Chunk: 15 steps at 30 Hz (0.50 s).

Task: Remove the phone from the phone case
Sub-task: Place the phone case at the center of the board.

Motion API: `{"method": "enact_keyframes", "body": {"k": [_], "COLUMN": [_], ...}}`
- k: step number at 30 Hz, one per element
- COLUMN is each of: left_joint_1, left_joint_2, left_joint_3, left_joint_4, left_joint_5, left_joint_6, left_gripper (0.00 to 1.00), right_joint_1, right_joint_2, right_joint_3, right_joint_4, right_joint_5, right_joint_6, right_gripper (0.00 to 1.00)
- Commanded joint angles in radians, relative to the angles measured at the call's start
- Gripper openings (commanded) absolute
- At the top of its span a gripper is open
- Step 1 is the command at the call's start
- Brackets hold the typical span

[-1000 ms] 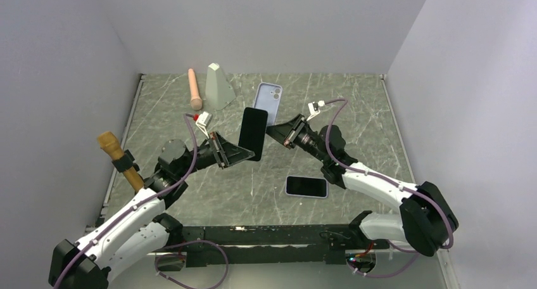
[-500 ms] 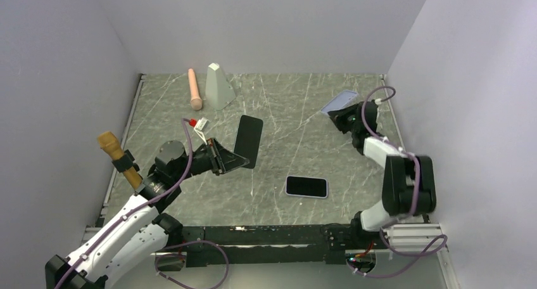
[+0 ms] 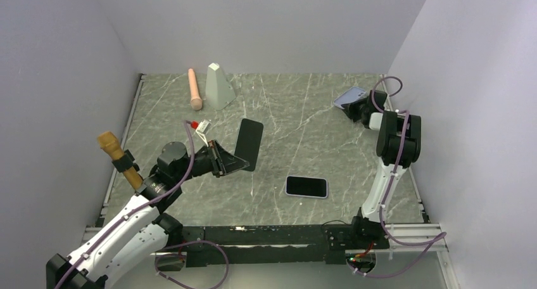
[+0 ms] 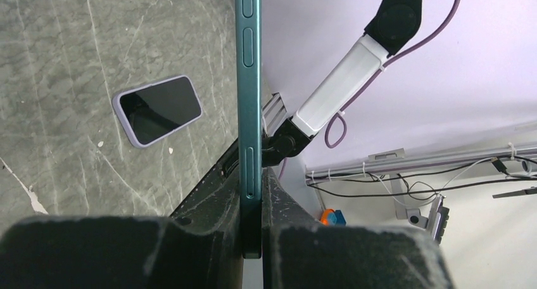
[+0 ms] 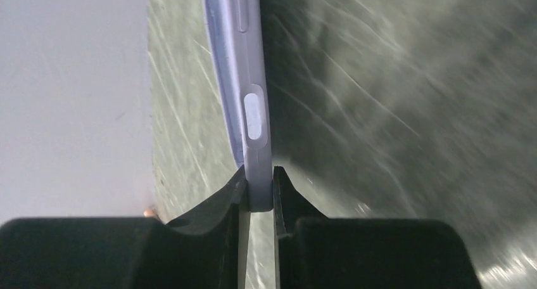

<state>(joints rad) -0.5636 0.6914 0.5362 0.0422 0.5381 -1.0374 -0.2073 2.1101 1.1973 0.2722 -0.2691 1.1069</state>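
A table top is seen with a smooth, grey-green marbled stone look. A phone is shown with a satin teal, metallic-looking edge and a glossy black face. A phone case is rendered in matt lilac, rubbery-looking plastic.

My left gripper pinches the bare, dark, teal-edged phone face up above the table's middle, while my right gripper clamps the lavender phone case edge-on near the far right corner.

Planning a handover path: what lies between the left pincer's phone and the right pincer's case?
Nothing: the top view shows only bare table between phone and case.
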Motion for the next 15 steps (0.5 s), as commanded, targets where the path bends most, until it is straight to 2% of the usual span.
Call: {"method": "enact_keyframes", "body": {"k": [1, 2, 6, 8, 11, 15], "left_joint_1": [-0.004, -0.004, -0.004, -0.004, -0.004, -0.004], "left_joint_2": [0.002, 0.005, 0.030, 0.044, 0.057, 0.078], "left_joint_3": [-0.017, -0.021, -0.025, -0.024, -0.029, -0.042], "left_joint_4": [0.111, 0.118, 0.112, 0.099, 0.075, 0.033], "left_joint_5": [0.026, 0.028, 0.023, 0.014, -0.010, -0.062], "left_joint_6": [-0.021, -0.026, -0.023, -0.017, 0.000, 0.029], "left_gripper": [0.00, 0.00, 0.00, 0.00, 0.00, 0.00], "right_joint_1": [-0.012, -0.012, -0.003, 0.000, 0.006, 0.027], "right_joint_2": [0.064, 0.067, -0.030, -0.107, -0.274, -0.537], "right_joint_3": [0.141, 0.155, 0.096, 0.044, -0.127, -0.344], "right_joint_4": [-0.048, -0.073, -0.137, -0.189, -0.186, -0.184], "right_joint_5": [-0.002, -0.012, 0.024, 0.042, 0.081, 0.164], "right_joint_6": [-0.022, -0.034, -0.123, -0.176, -0.266, -0.389], "right_gripper": [0.12, 0.17, 0.55, 0.68, 0.80, 0.85]}}
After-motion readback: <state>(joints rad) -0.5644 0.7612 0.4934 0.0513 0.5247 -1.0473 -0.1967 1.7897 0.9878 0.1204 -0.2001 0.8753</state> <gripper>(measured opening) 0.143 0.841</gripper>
